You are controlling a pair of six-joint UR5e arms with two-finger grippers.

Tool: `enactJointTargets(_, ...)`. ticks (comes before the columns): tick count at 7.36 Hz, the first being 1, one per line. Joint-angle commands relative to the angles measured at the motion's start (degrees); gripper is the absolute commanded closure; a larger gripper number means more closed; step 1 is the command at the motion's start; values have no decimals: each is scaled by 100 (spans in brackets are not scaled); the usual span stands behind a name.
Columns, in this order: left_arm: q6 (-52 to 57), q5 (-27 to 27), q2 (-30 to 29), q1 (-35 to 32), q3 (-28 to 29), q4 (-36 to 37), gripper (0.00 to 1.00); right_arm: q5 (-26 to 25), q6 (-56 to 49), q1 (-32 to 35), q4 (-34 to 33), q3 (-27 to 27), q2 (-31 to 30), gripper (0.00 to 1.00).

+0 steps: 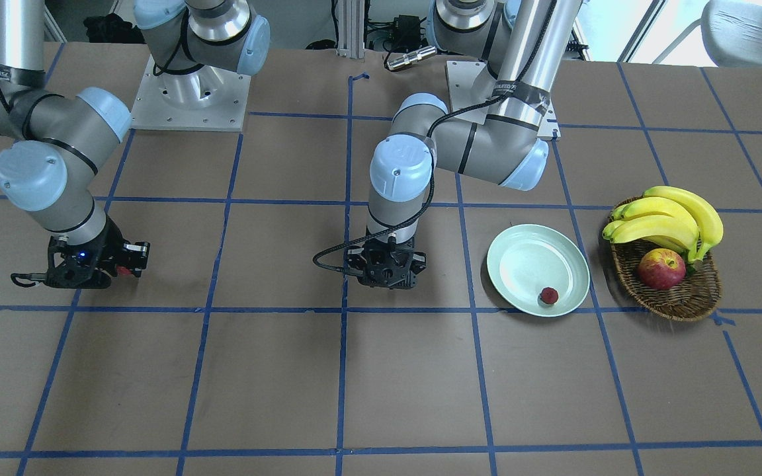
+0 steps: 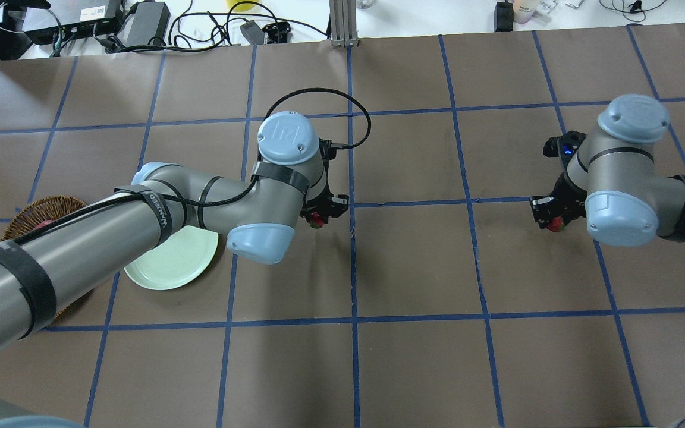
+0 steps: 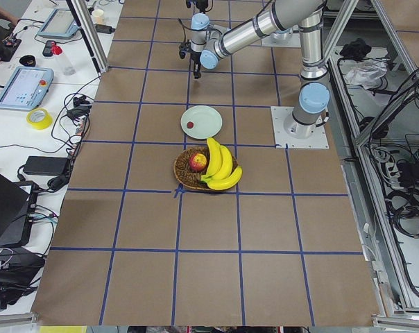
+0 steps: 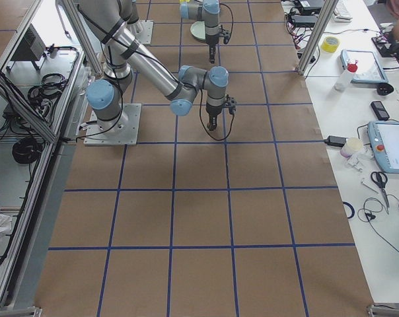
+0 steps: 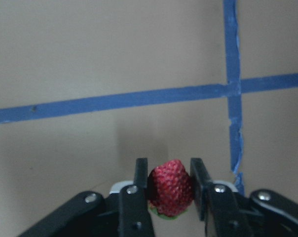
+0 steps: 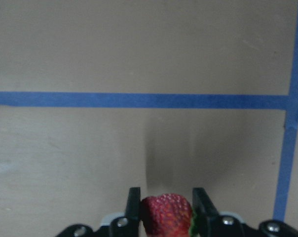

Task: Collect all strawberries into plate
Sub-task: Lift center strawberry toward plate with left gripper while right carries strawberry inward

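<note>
One strawberry (image 1: 548, 295) lies in the pale mint-green plate (image 1: 523, 258), which the left arm partly hides in the overhead view (image 2: 173, 267). My left gripper (image 5: 169, 170) is shut on a second strawberry (image 5: 170, 186) near the table's middle; that berry also shows in the overhead view (image 2: 317, 221). My right gripper (image 6: 165, 197) is shut on a third strawberry (image 6: 166, 213), which also shows in the overhead view (image 2: 554, 224) and in the front-facing view (image 1: 123, 270).
A brown wicker basket (image 1: 675, 301) with bananas (image 1: 669, 218) and a red-yellow apple (image 1: 661, 268) stands just beside the plate, away from the table's middle. Blue tape lines (image 1: 343, 370) grid the brown table. The arm bases (image 1: 190, 99) stand at the robot's edge.
</note>
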Motion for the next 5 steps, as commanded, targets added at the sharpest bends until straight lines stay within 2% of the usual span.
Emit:
enactJointTargets(1, 593, 296, 594, 767, 215, -840, 91, 25, 1085, 938, 458, -394, -76, 73)
enactJointTargets(2, 937, 322, 824, 1171, 330, -1289, 92, 460, 2005, 1360, 582, -439, -68, 73)
enactJointTargets(3, 1158, 313, 948, 1645, 261, -1363, 92, 795, 3006, 1973, 531, -448, 11, 73)
enactJointTargets(5, 2446, 261, 888, 2594, -159, -1233, 92, 1009, 4339, 2872, 452, -719, 274, 74)
